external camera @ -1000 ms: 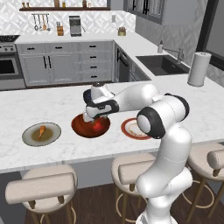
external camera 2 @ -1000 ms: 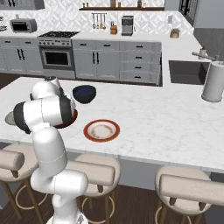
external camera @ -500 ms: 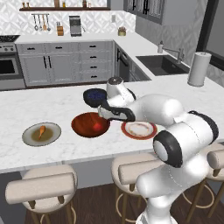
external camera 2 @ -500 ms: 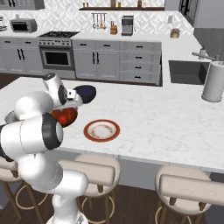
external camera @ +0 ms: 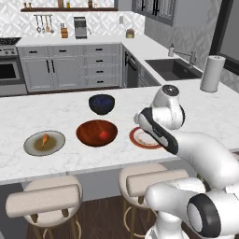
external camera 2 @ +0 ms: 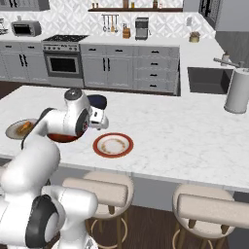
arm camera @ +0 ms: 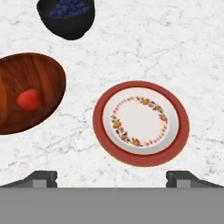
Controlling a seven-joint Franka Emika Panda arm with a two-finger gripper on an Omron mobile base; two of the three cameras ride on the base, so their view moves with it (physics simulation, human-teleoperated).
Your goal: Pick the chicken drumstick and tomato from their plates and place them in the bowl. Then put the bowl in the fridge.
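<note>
1. The gripper (arm camera: 112,177) hangs with jaws wide and empty above the white plate (arm camera: 141,123), centre frame.
2. The tomato (arm camera: 29,99) lies inside the wooden bowl (arm camera: 41,74), at left.
3. The drumstick (external camera: 43,139) rests on the olive plate (external camera: 32,145), on the counter (external camera: 56,112) at far left.

counter (external camera: 56,163): marble | on it: wooden bowl (external camera: 88,133), blue bowl (external camera: 101,103), two plates (external camera: 33,144)

- My gripper (arm camera: 112,177) hangs with fingers spread wide above the red-rimmed plate (arm camera: 141,123); the plate is bare, so nothing blocks a straight descent.
- At ten o'clock in my hand view lies the wooden bowl (arm camera: 27,92), holding the tomato (arm camera: 29,99).
- At eleven stands the dark blue bowl (arm camera: 66,16), the tallest obstacle nearby.
- Bare marble counter (arm camera: 175,48) from twelve to three.
</note>
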